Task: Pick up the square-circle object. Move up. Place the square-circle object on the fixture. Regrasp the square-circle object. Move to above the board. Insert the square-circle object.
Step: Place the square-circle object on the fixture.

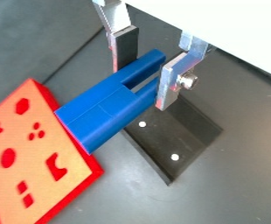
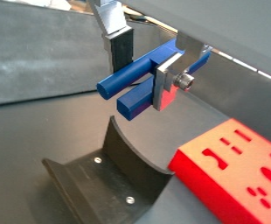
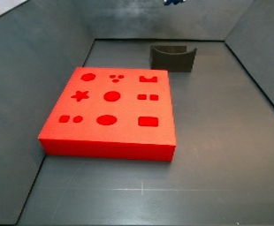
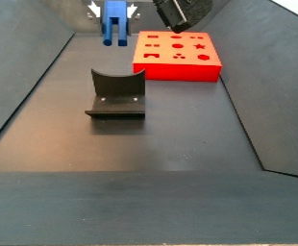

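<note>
My gripper (image 1: 146, 83) is shut on the blue square-circle object (image 1: 108, 105), which is held between the silver fingers with its two prongs pointing out. Both wrist views show this grip (image 2: 144, 83), with the piece (image 2: 132, 80) in the air. In a side view the gripper (image 4: 113, 12) holds the piece (image 4: 113, 29) high at the far end, prongs hanging down. The dark grey fixture (image 4: 115, 93) stands on the floor below and nearer, and it also shows in the wrist views (image 1: 173, 136) (image 2: 114, 175). The red board (image 4: 178, 53) lies beside it.
In a side view the board (image 3: 113, 110) fills the middle of the floor with the fixture (image 3: 172, 56) behind it. Grey walls slope up on all sides. The board also shows in both wrist views (image 1: 33, 149) (image 2: 237, 171).
</note>
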Tool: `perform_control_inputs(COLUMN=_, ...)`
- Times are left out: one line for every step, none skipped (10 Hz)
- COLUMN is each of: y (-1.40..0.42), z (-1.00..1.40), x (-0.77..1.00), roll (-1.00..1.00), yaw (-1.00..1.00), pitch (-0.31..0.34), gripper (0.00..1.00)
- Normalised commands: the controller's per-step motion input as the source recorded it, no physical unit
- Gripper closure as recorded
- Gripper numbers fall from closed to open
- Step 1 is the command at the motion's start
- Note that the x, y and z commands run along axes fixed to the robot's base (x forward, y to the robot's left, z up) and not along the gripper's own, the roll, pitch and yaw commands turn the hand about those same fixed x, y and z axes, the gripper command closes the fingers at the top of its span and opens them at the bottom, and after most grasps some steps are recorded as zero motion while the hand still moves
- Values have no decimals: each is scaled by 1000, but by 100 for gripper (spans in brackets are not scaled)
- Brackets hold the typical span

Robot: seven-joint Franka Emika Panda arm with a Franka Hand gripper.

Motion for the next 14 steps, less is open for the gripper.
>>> perform_control_inputs(y=37, z=-3, x=97, roll=-218, yaw=-110, pitch=380, gripper=100)
perform_control_inputs(y=37, z=-1, x=79, roll=-147, yaw=-160, pitch=283, gripper=100)
perform_control_inputs(y=37, z=3, x=75, roll=-109, yaw=-169, pitch=228, gripper=100)
perform_control_inputs(y=63, z=-1000, x=103, roll=-1000, yaw=-226, pitch=78, gripper=100)
perform_control_inputs(y=70, z=-1000, x=111, roll=-1000, yaw=-228, pitch=48, gripper=100)
perform_control_inputs(y=78, z=-1000, x=121, roll=-1000, yaw=-229, pitch=46, gripper=100)
perform_control_inputs(y=78, z=-1000, x=125, roll=-1000, yaw=-227, pitch=48, gripper=100)
perform_control_inputs(y=83, z=-1000, x=135, roll=-1000, yaw=-230, pitch=36, gripper=100)
perform_control_inputs(y=90, z=-1000, x=144, roll=-940, yaw=-227, pitch=8, gripper=100)
perform_control_inputs(y=95, z=-1000, x=152, roll=-776, yaw=-196, pitch=-9, gripper=100)
perform_control_inputs(y=100, z=-1000, x=159, roll=-609, yaw=-162, pitch=-19, gripper=100)
perform_control_inputs(y=107, z=-1000, x=170, roll=-444, yaw=-135, pitch=-25, gripper=100)
perform_control_inputs(y=108, z=-1000, x=181, roll=-267, yaw=-103, pitch=-23, gripper=100)
perform_control_inputs(y=109, z=-1000, x=181, roll=-204, yaw=-82, pitch=-18, gripper=100)
